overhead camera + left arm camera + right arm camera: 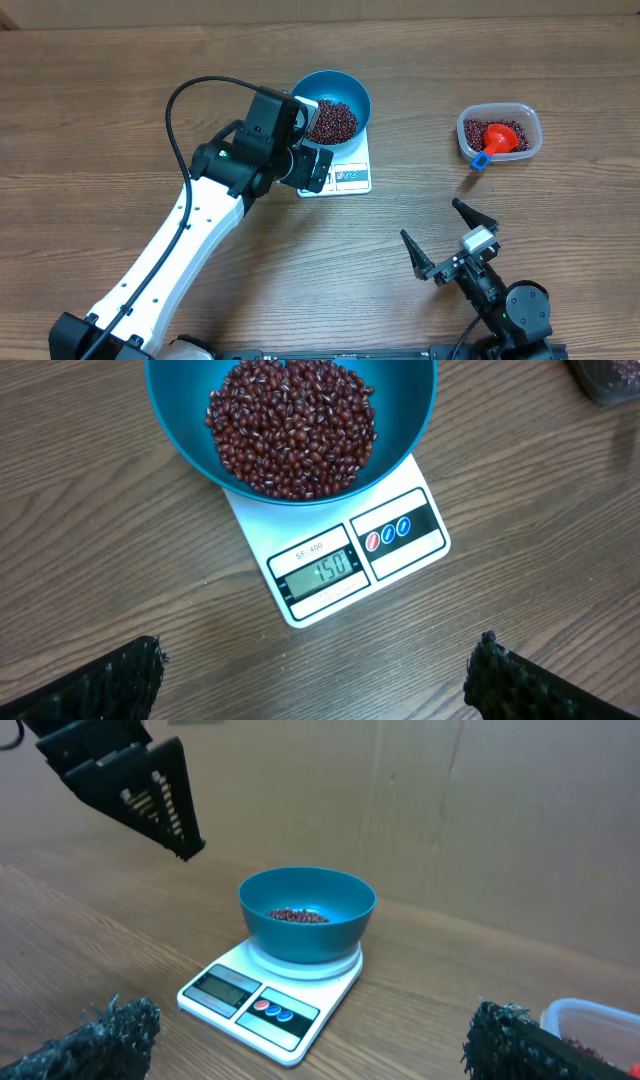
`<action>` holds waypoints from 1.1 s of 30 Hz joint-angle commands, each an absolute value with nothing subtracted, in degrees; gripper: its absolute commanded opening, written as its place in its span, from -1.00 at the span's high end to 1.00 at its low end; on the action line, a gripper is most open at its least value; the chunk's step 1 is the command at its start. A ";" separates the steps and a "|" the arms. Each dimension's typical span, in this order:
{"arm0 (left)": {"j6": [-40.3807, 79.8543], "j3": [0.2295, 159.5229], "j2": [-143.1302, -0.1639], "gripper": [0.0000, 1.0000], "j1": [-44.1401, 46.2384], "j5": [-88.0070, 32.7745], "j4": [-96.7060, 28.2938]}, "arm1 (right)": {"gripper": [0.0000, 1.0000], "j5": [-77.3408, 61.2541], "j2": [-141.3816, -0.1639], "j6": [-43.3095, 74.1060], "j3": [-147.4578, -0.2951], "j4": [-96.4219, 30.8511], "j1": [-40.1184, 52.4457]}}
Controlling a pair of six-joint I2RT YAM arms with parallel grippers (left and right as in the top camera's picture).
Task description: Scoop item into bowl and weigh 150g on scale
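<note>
Apparently the weighing is close to settled: the beans [292, 428] lie as a loose heap in the blue bowl [180, 415], which sits on the white scale [255, 525] towards the far edge of the desk, about mid-width, and the display [322, 570] appears to read 150. The left hand [318, 678] hangs over the scale with its jaws spread wide and nothing between them. The right hand [429, 219] sits by the near edge, right side, equally wide and empty. The clear tub [530, 118], with more beans and an orange scoop [497, 140], stands towards the far right corner, well apart from the scale. Beans like these should be light, hard and quick to roll, so any tipping would scatter them. The bowl looks stiff and smooth, probably slippery; its rim seems the only sensible place to pinch, kept level
</note>
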State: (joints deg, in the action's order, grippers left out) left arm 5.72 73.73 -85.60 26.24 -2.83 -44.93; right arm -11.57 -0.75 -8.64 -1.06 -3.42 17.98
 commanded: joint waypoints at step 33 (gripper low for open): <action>4.67 73.63 -82.32 -0.99 26.98 -2.98 -48.29 | -1.00 -11.16 -0.16 -8.64 -0.45 -3.53 17.65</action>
State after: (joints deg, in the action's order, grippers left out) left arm 5.72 73.73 -85.45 26.26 -2.83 -47.33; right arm -11.57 -0.73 -8.62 -1.06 -3.66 17.98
